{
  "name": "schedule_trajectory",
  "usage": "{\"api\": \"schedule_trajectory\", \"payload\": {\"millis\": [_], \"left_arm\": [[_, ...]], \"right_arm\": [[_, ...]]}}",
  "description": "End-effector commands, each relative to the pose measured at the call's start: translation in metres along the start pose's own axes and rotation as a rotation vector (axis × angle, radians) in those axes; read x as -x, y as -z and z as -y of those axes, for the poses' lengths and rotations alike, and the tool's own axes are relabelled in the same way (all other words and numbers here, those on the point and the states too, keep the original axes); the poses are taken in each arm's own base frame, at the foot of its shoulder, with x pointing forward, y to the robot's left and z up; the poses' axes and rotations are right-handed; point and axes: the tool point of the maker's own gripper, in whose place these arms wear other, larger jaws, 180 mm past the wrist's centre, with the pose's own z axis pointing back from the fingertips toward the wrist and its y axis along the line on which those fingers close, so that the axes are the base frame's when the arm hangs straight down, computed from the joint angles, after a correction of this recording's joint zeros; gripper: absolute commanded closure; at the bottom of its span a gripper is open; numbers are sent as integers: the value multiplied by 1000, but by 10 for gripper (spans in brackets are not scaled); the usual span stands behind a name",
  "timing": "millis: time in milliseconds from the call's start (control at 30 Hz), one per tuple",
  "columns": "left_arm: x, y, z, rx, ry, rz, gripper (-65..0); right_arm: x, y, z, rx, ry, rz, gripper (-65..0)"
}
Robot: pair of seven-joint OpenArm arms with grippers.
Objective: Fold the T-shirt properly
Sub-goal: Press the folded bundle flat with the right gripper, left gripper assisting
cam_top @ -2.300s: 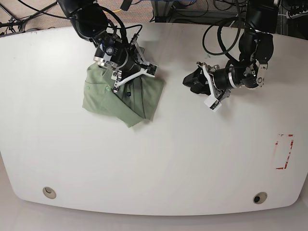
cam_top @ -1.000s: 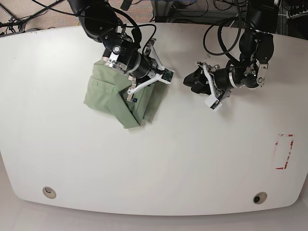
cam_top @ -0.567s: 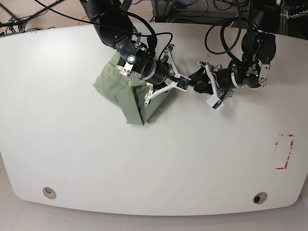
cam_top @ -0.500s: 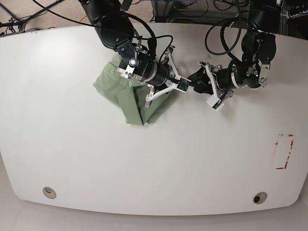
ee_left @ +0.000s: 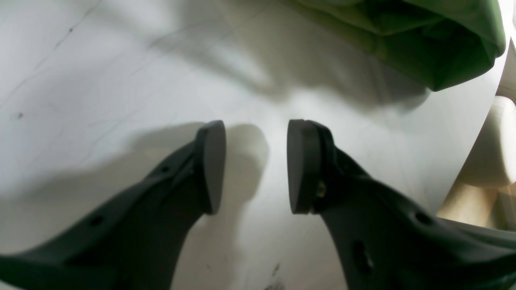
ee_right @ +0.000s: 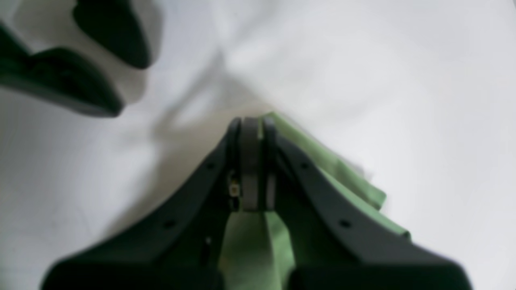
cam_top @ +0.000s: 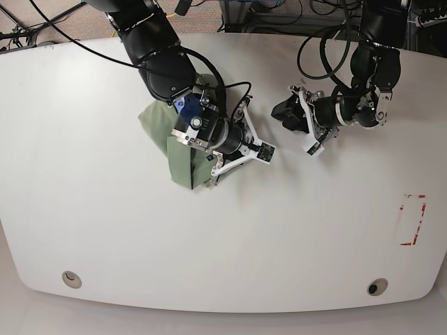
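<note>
— Between the right gripper's [ee_right: 252, 133] jaws, what do you see?

— They're pressed together on a fold of the T-shirt [cam_top: 174, 143]; green cloth shows on either side of the pads and trails back under the fingers.

— And the left gripper [ee_left: 254, 161]?

— Its jaws stand partly apart with only bare table [cam_top: 293, 230] between them, holding nothing. A bunched corner of the shirt lies just beyond it.

— Where's the shirt overall?

— Left of centre on the white table, folded into a crumpled wedge, mostly hidden under the right arm. No box or bin that I can make out.
</note>
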Motion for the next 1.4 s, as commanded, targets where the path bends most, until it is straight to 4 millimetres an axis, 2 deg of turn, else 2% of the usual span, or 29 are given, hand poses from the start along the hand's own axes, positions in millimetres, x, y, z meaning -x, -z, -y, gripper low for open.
{"api": "schedule_trajectory", "payload": {"millis": [0, 433, 600, 767, 933, 1133, 1367], "left_arm": [[-11, -4, 2, 8, 16, 40, -239], [-10, -4, 4, 13, 17, 37, -239], [-10, -3, 5, 14, 17, 38, -239], [-1, -2, 8, 22, 4, 27, -239], [-4, -3, 16, 31, 20, 36, -239], [-21, -3, 25, 40, 45, 96, -239], [-54, 15, 48, 105, 60, 191, -239]], "right_arm": [[-19, 2, 15, 20, 4, 46, 0], [-43, 30, 42, -1, 79, 152, -19], [-43, 38, 63, 5, 72, 127, -19], [-48, 45, 79, 5, 75, 153, -19], [-44, 51, 93, 5, 84, 145, -17], [-44, 50, 98, 12, 80, 141, -16], [-44, 51, 96, 8, 81, 141, -16]]}}
